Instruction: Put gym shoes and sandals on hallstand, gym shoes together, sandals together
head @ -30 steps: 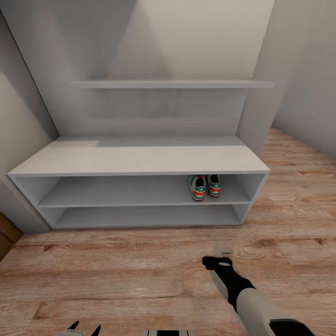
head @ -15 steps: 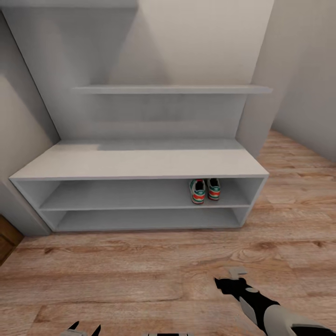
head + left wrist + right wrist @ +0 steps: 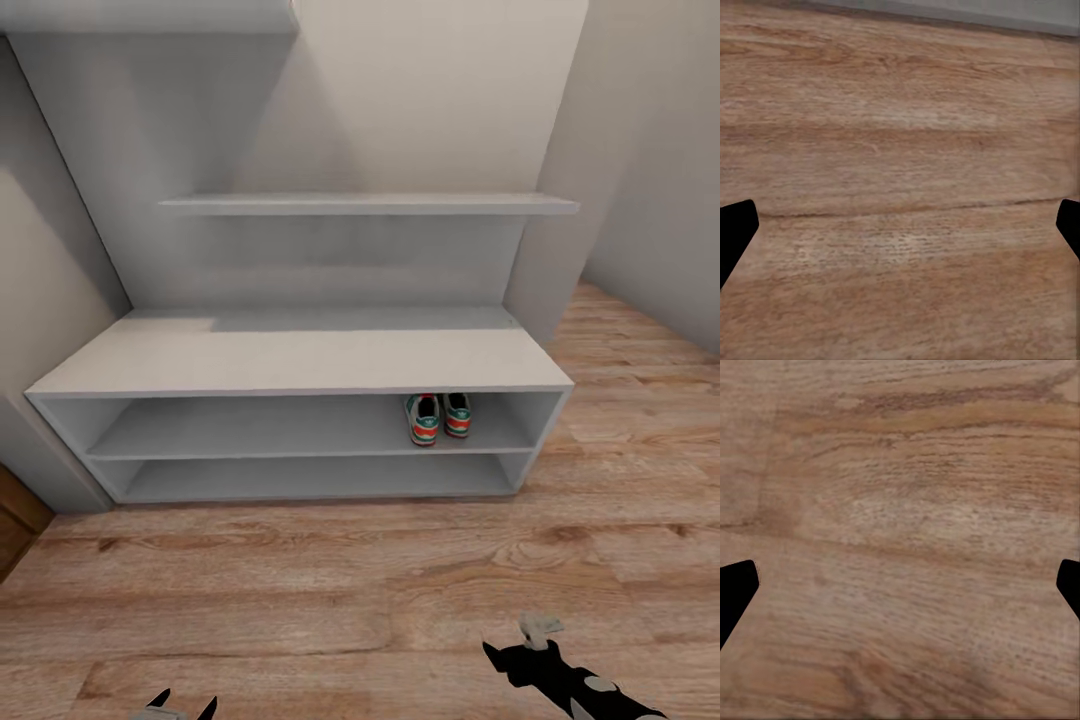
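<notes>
The hallstand [image 3: 300,360] stands against the wall ahead, pale grey with two low open shelves under a flat top. The two gym shoes [image 3: 424,418] [image 3: 457,413] sit side by side on its upper low shelf, near the right end, heels toward me. The sandals are out of view. My right gripper [image 3: 515,648] hangs low over the corridor floor [image 3: 300,580] at the lower right of the head view. In its wrist view the dark fingertips [image 3: 735,589] stand wide apart over bare planks, so it is open. My left gripper [image 3: 182,705] peeks in at the bottom edge, fingertips [image 3: 735,229] also spread and holding nothing.
A straight upper shelf [image 3: 370,204] runs above the hallstand's top. Walls close in on the left and on the right behind the unit. Wood flooring stretches between me and the rack and on past its right end. A dark brown edge [image 3: 15,520] shows at far left.
The right arm has drawn back toward the bottom right corner. The whole view has shifted, with the rack sitting lower and a little smaller, so the camera moved. The shoes stay put.
</notes>
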Motion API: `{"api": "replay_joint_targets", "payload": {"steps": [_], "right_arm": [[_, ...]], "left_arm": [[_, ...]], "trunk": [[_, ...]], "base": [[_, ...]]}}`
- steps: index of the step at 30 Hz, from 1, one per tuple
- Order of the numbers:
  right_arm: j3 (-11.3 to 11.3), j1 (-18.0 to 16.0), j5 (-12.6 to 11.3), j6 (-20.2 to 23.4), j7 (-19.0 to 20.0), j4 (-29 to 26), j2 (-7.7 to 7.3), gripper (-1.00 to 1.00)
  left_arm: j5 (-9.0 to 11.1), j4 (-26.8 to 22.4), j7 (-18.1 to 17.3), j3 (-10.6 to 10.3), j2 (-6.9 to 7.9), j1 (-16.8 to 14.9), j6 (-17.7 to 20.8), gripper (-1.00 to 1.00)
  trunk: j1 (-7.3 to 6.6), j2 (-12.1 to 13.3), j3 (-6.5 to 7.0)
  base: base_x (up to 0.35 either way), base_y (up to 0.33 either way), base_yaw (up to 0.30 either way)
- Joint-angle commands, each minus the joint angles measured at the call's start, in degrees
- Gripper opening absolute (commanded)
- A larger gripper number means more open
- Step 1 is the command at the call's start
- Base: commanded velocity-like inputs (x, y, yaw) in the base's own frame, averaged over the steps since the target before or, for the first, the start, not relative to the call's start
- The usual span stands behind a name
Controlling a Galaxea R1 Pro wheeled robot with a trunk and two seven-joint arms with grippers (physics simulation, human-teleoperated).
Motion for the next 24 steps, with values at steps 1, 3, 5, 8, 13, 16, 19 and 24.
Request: {"api": "replay_joint_targets", "payload": {"steps": [1,3,5,8,13,16,19,24], "right_arm": [[-0.13,0.11,0.13,-0.36,0.33,0.07,-0.05,1.00],[-0.17,1.42,0.15,-1.09,0.51,0.10,0.09,1.00],[-0.19,1.90,0.02,-1.16,0.39,0.11,0.18,1.00],[-0.21,2.21,-0.49,-1.19,0.32,0.11,0.22,1.00],[-0.22,3.21,-2.88,-1.31,0.26,0.11,0.31,1.00],[-0.22,3.42,-3.08,-1.31,0.26,0.11,0.34,1.00],[-0.22,3.53,-3.46,-1.28,0.26,0.11,0.35,1.00],[-0.22,3.92,-4.75,-1.26,0.26,0.11,0.35,1.00]], "left_arm": [[0.23,0.09,-0.58,0.31,-0.03,-0.04,0.06,1.00],[0.23,1.12,-0.44,0.44,-0.04,-0.04,0.00,1.00],[0.23,1.28,-0.08,0.49,-0.03,-0.04,-0.01,1.00],[0.28,1.37,0.77,0.49,-0.04,-0.04,-0.08,1.00],[0.54,2.32,6.17,0.49,-0.05,-0.04,-0.57,1.00],[0.55,2.48,6.58,0.48,-0.10,-0.04,-0.61,1.00],[0.51,2.55,6.75,0.45,-0.12,-0.04,-0.63,1.00],[0.50,2.62,6.83,0.41,-0.13,-0.04,-0.64,1.00]], "trunk": [[-0.24,0.40,0.14],[-0.68,1.20,0.50],[-1.11,2.00,0.86],[-1.77,3.21,1.43],[-2.43,4.41,2.11],[-2.43,4.41,2.21],[-2.43,4.41,2.31],[-2.43,4.41,2.44]], "base": [[0.000,0.000,0.000],[0.000,0.000,0.000],[0.000,0.000,-0.003],[0.000,0.000,-0.061],[0.000,0.000,-0.229],[0.000,0.000,-0.256],[0.000,0.000,-0.259],[0.000,0.000,-0.265]]}}
